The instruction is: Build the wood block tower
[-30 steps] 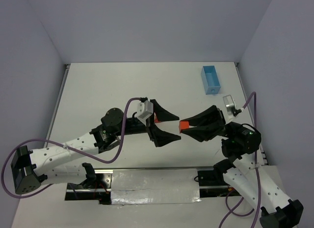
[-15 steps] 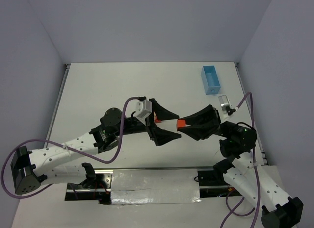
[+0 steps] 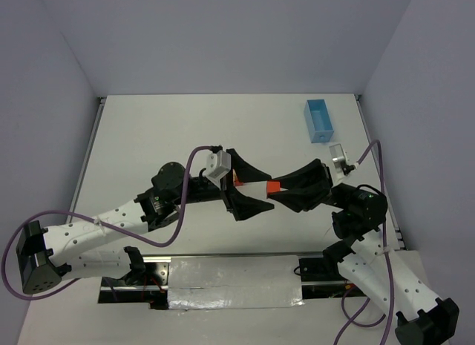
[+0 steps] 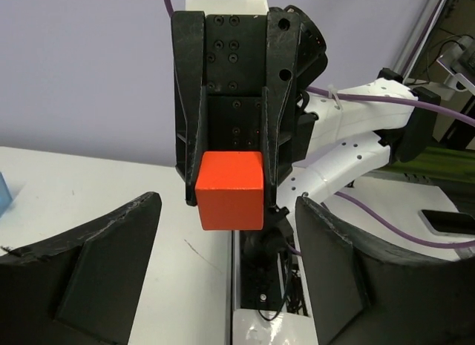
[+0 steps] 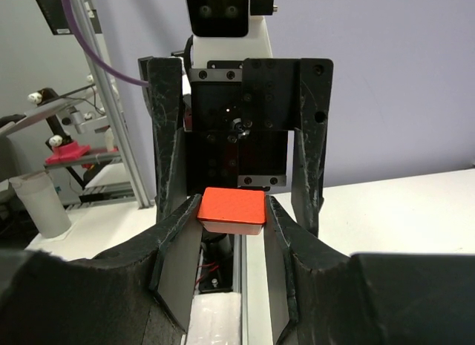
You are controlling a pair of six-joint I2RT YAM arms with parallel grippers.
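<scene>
Right hand clamped on red block, mid-air; block between tips of left hand, fingers spread apart, no contact.

red block before left end effector, blue tray well apart

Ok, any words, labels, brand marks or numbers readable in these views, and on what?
None can be read. The red-orange block held in the right gripper has plain faces; the light-blue tray and the open left gripper show no lettering that can be made out.
</scene>
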